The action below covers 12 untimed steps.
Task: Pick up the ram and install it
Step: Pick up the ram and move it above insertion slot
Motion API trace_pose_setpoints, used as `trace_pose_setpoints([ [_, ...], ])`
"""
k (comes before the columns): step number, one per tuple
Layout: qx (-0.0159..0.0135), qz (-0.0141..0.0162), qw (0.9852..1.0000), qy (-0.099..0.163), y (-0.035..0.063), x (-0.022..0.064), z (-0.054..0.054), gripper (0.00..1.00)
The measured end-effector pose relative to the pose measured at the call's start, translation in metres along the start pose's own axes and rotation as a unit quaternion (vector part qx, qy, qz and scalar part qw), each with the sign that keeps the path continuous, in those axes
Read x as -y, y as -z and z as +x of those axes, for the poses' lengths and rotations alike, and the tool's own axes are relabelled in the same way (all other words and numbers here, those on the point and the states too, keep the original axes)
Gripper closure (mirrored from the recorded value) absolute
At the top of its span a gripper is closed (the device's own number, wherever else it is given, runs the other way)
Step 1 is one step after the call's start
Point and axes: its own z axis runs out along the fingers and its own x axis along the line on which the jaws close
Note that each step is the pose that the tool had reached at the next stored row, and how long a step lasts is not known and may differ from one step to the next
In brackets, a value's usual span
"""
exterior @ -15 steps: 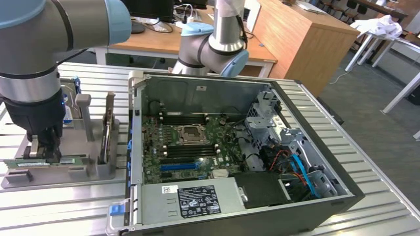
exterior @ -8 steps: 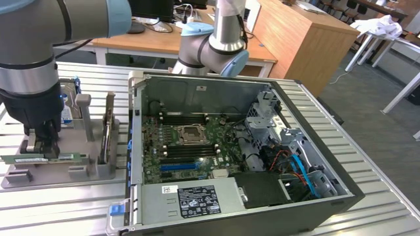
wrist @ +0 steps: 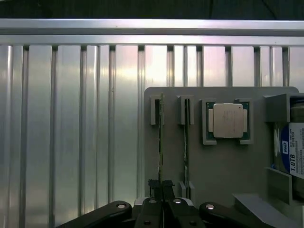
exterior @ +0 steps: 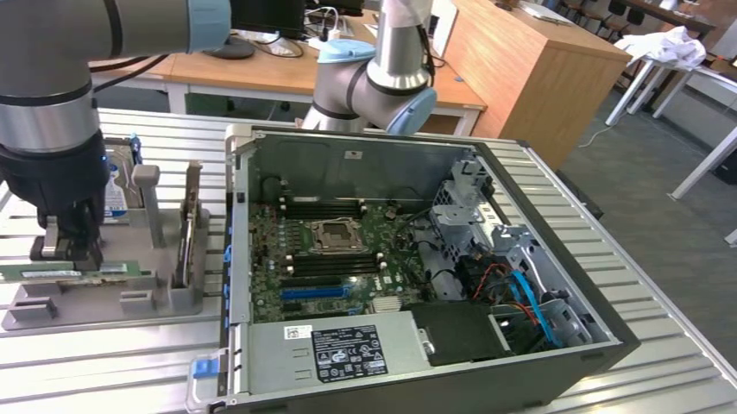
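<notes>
Green ram on edge just above the grey holder at the exterior view's left, pinched between the shut fingers of the gripper. Gripped, then, and seemingly lifted clear already. Over to the right, open computer case, slots on the board looking bare: install not yet done.
</notes>
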Motion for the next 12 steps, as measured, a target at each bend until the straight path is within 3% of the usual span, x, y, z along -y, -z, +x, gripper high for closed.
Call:
trace_pose_setpoints([
  [12,0.0000,0.0000,1.0000,0.000,0.0185,-0.0008,0.000,0.88],
])
